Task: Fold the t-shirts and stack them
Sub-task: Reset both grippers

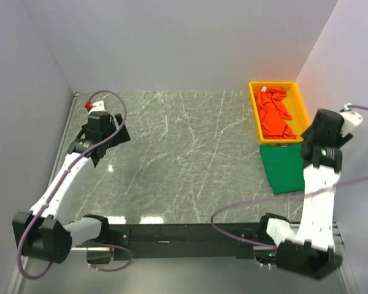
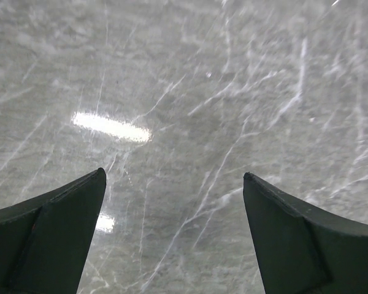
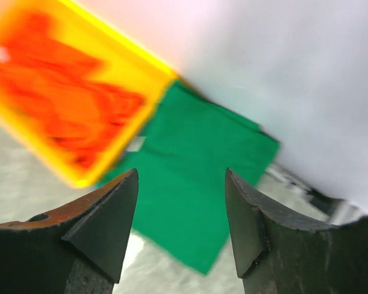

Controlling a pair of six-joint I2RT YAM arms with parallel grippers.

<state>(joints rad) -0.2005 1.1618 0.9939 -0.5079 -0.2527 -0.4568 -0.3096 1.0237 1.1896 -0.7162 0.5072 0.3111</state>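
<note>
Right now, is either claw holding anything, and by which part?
Nothing. Both the left claw and right claw are open and empty.

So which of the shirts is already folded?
The green shirt, lying flat as a neat rectangle on the table beside the yellow bin; the orange-red one sits crumpled inside the bin.

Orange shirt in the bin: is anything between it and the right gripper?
Nothing visible. The open right gripper hangs by the green shirt next to the bin; the orange shirt lies uncovered inside it.
</note>
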